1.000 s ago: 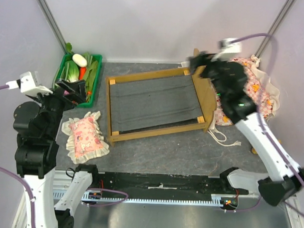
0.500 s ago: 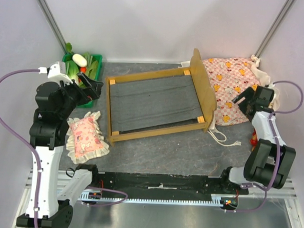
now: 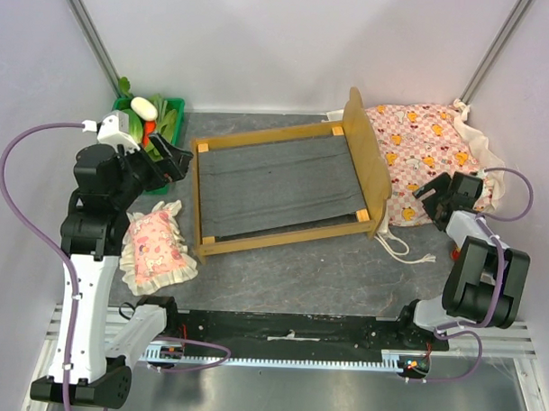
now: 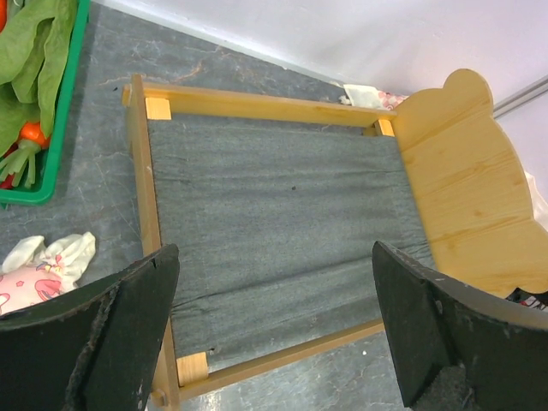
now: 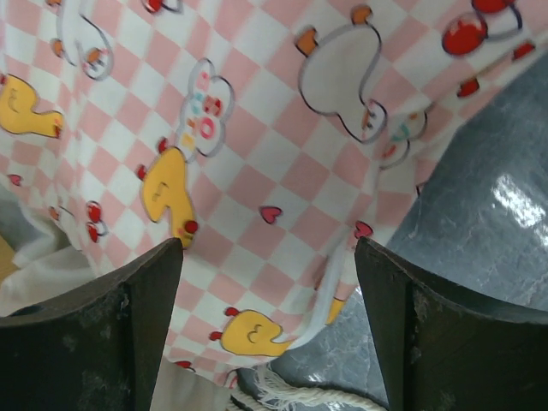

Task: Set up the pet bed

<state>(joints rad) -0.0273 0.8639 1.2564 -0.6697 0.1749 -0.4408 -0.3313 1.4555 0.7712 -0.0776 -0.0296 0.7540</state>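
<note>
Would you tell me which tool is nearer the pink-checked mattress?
Right. The right tool hovers over the mattress; the left tool is beyond the pet bed.

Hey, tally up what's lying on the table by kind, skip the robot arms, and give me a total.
wooden pet bed: 1
soft bedding: 2 (checked mattress, frilled pillow)
green vegetable crate: 1
red tomatoes: at least 1 (partly hidden)
Total: at least 5
</note>
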